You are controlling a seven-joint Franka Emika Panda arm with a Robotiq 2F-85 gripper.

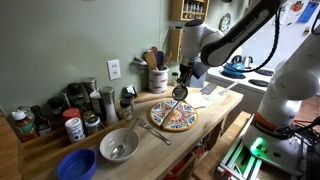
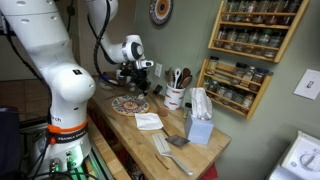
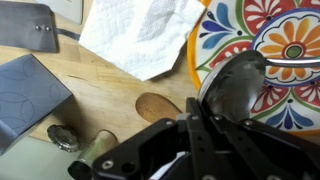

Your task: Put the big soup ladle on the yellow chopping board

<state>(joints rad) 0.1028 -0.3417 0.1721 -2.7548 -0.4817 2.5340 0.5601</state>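
The yellow chopping board point(image 1: 173, 116) is round with a yellow rim and a coloured mosaic pattern, and it lies on the wooden counter. It also shows in the other exterior view point(image 2: 130, 104) and in the wrist view point(image 3: 275, 30). My gripper point(image 1: 183, 74) hangs above the board's rim, shut on the edge of the bowl of the big soup ladle point(image 1: 180, 92). The ladle's dark round bowl point(image 3: 238, 92) hangs below the fingers point(image 3: 190, 128), over the board's yellow edge. The handle shows in the wrist view.
A white napkin point(image 3: 140, 35) lies beside the board. A white bowl point(image 1: 118, 146), a blue bowl point(image 1: 76, 165) and spice jars point(image 1: 72, 125) stand along the counter. A utensil crock point(image 1: 157, 78) stands by the wall. A tissue box point(image 2: 198, 120) stands further along the counter.
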